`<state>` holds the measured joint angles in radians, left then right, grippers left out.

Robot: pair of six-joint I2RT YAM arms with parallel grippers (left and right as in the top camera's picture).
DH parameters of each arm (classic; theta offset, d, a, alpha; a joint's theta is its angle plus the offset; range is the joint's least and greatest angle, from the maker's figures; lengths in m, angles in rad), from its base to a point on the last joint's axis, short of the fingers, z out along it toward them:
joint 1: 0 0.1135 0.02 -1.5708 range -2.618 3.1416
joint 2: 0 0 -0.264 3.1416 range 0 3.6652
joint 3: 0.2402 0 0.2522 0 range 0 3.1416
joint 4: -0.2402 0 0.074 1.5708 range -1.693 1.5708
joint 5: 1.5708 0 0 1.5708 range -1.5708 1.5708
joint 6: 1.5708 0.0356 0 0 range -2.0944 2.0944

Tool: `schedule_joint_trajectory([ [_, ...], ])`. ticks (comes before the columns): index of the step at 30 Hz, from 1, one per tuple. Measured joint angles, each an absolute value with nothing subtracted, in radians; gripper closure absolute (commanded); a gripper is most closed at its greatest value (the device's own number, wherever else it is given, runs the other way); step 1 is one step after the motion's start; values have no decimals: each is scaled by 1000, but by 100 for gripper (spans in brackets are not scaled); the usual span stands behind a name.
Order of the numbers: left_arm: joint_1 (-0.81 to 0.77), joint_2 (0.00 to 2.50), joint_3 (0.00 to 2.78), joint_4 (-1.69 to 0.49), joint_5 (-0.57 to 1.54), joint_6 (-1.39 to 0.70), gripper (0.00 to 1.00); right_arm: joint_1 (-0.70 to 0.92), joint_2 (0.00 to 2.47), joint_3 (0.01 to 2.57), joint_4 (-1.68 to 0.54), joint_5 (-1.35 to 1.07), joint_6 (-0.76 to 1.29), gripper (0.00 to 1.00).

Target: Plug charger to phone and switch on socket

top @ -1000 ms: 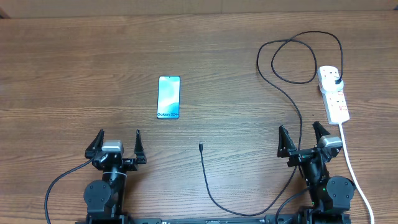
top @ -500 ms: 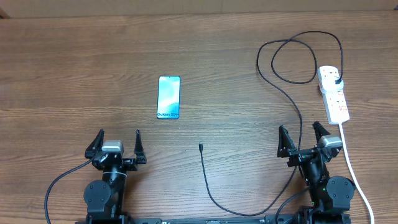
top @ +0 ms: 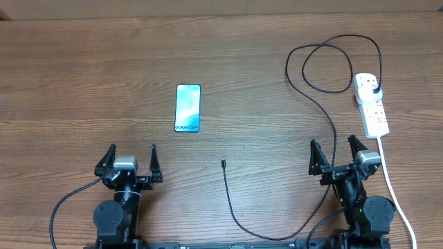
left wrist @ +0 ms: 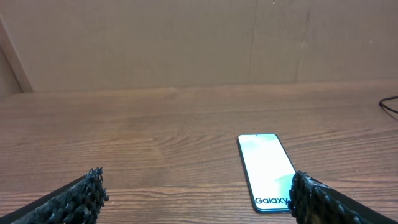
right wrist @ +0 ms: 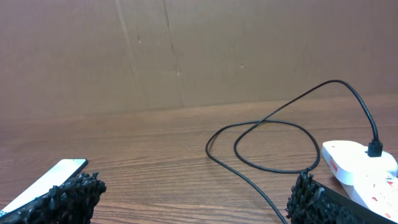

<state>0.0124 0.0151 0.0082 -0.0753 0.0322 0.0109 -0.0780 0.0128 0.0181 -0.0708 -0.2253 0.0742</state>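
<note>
My left gripper [top: 132, 149] at near left, jaws spread wide, pointing far, my right gripper [top: 332, 142] at near right, jaws equally wide, both arms folded low

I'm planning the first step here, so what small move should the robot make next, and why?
Probably reach the left hand, open and empty, forward and to its right toward the charger's connector tip. That tip lies loose, apart from the phone, while the plug already sits in the socket, so grasping the tip seems the first need.
</note>
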Motion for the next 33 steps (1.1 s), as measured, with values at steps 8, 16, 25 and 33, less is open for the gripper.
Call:
schedule_joint_trajectory([
  [8,12,15,8,-75,32,11,0,-78,13,18,-71,-225,74,0],
  [16,12,15,8,-75,33,11,0,-78,13,18,-71,-226,75,0],
  [25,12,15,8,-75,32,9,0,-78,13,18,-70,-225,75,0],
  [33,12,15,9,-75,46,-1,0,-78,13,18,-71,-225,74,0],
])
